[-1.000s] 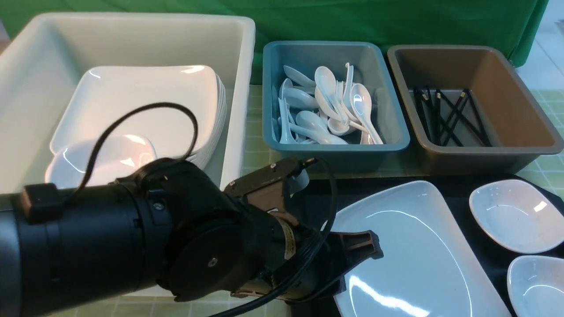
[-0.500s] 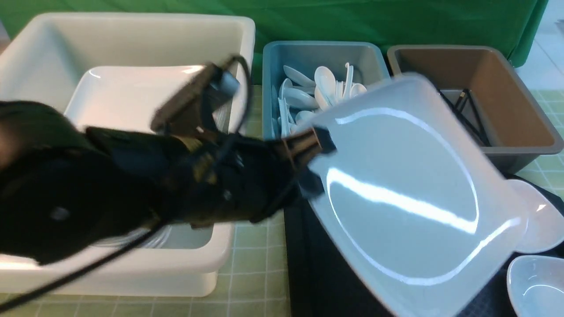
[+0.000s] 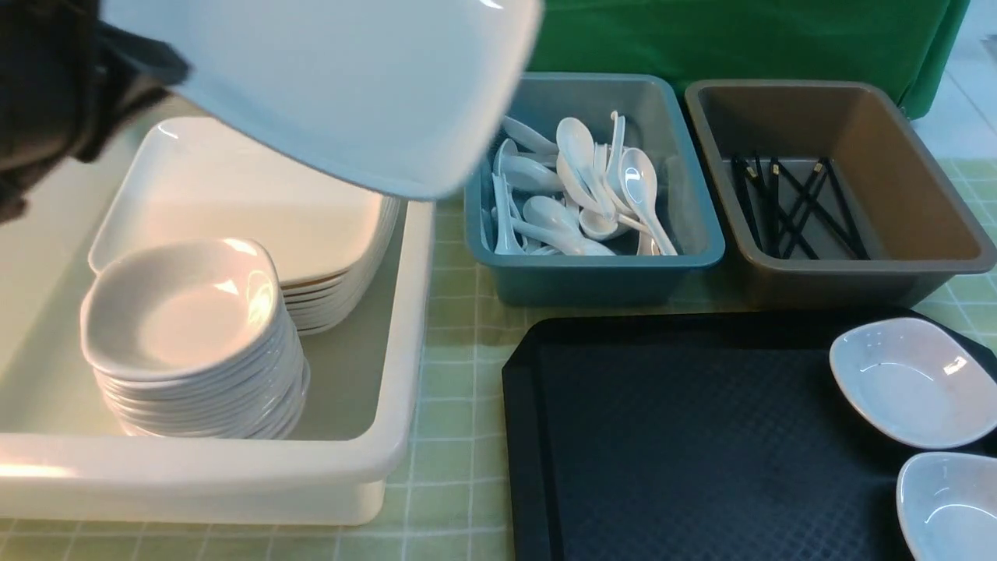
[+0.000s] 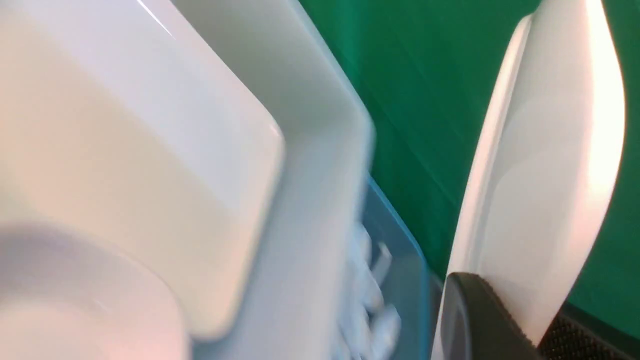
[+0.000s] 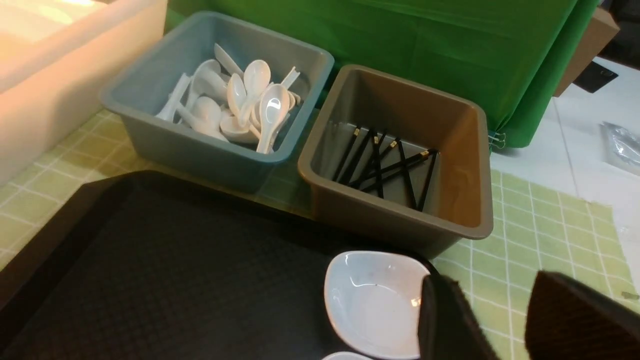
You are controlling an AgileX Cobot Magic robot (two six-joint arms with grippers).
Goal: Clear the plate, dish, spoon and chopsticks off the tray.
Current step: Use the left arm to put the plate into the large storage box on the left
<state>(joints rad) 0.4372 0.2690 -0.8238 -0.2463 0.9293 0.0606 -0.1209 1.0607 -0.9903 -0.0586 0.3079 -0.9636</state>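
Glossy white square plate [image 3: 335, 86], rounded corners, tilted above the cream plastic tub [image 3: 405, 312] (well clear of the tray), rim pinched by the closed left gripper [image 4: 517, 322], right gripper [image 5: 495, 295] parted, empty, well away from a small rounded dish [image 5: 375, 300] on the diamond-textured black tray [image 3: 662, 436].

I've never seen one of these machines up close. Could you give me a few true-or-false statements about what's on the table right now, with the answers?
1. The big plate lies on the black tray. False: the left claw holds it up above the white tub.
2. Two small dishes sit on the tray. True.
3. The blue bin holds chopsticks. False: it holds spoons; the chopsticks lie in the brown bin.
4. The right claw grips nothing. True.
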